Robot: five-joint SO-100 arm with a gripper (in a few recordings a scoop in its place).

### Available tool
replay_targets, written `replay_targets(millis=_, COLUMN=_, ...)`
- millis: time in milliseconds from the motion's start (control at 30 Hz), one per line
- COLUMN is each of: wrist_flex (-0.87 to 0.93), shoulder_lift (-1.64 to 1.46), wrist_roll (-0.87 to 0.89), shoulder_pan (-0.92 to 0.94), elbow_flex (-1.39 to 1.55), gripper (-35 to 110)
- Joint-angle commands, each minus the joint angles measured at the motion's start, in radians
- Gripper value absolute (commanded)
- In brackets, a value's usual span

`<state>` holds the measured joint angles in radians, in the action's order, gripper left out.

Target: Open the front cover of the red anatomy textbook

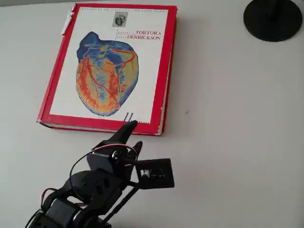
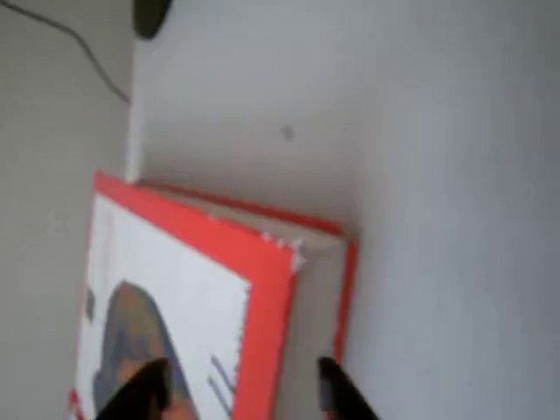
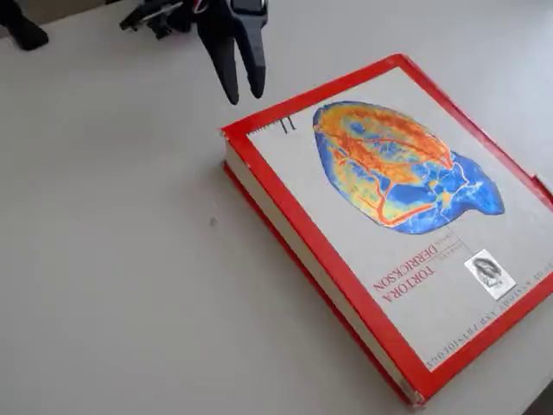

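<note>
Gripper (image 3: 242, 86): black, two-fingered, tips pointing down, poised above the table just off the book's near corner. The fingers stand slightly spread, a narrow gap visible between the tips in the fixed view; nothing is held. No contact with the book is evident.

Red anatomy textbook (image 1: 164, 102): closed, lying flat on the white table (image 1: 237, 142). In the overhead view it lies at roughly 12 o'clock from the gripper (image 1: 129, 135), its long axis running from 6 toward 12 o'clock with a slight lean toward 1. The spine sits on the 9 o'clock side; the page block and free edge face 3 o'clock.

Front cover (image 1: 109, 61): fully down, heart illustration up. Judged: the task is at the approach stage, lifting not begun.

Governing relation: the wrist view places the cover's free corner (image 2: 293, 254) between the two fingertips (image 2: 140, 394), one over the cover face, the other beyond the page edge. To my reading, the coming move depends on getting a tip under that 3 o'clock edge.

View differences: the fixed view shows the finger gap and the clearance over the table. The overhead view shows a black round base (image 1: 273, 19) at 1 o'clock, well apart.
</note>
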<state>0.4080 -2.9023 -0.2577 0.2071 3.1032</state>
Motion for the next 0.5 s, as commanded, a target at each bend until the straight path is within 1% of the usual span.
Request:
replay_targets(millis=0, wrist_flex=-0.130, shoulder_lift=0.160, wrist_roll=-0.012, shoulder_pan=-0.012, elbow_flex=-0.072, gripper=23)
replay_targets(millis=133, wrist_flex=-0.239, shoulder_lift=0.344, wrist_roll=-0.011, shoulder_pan=-0.012, elbow_flex=-0.135, gripper=23)
replay_targets(millis=267, wrist_flex=-0.308, shoulder_lift=0.446, wrist_roll=-0.014, shoulder_pan=-0.014, elbow_flex=-0.175, gripper=23)
replay_targets(millis=467, wrist_flex=-0.356, shoulder_lift=0.581, wrist_roll=-0.018, shoulder_pan=-0.005, elbow_flex=-0.261, gripper=22)
